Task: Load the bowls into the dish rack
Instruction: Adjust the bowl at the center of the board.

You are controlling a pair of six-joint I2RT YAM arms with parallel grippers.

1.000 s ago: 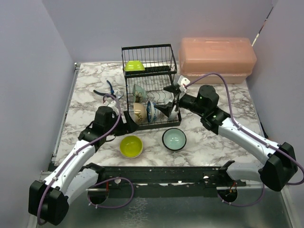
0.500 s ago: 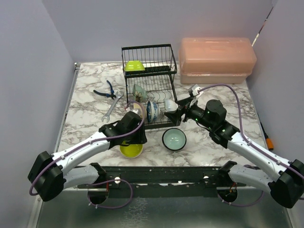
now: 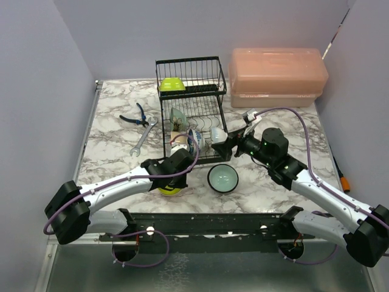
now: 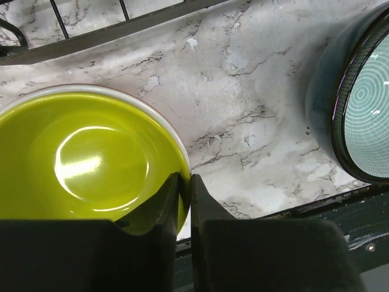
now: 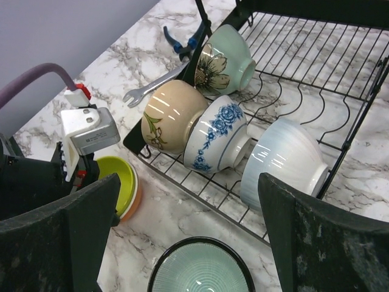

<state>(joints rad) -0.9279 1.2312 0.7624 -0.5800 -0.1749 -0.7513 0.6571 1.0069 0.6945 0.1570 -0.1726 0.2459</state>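
A yellow-green bowl (image 4: 91,158) sits on the marble in front of the dish rack (image 3: 191,109). My left gripper (image 4: 184,182) is shut on its near right rim, one finger inside and one outside. An orange underside shows beneath this bowl (image 5: 115,176). To its right stands the pale teal bowl (image 3: 223,178), dark outside. Beige-patterned (image 5: 167,115), blue-patterned (image 5: 216,140), white (image 5: 282,161) and flowered pale green (image 5: 226,61) bowls lie in the lower tier. A second yellow-green bowl (image 3: 172,84) rests on the upper shelf. My right gripper (image 5: 188,188) hangs open above the rack's front edge, holding nothing.
A pink translucent lidded box (image 3: 276,76) stands at the back right. Blue-handled pliers (image 3: 137,115) and a wrench (image 3: 143,139) lie left of the rack. An orange-handled tool (image 3: 343,182) lies by the right wall.
My left arm swung from the rack's left side to the yellow-green bowl, and its jaws closed on the rim. The right gripper drew back from the rack, still open.
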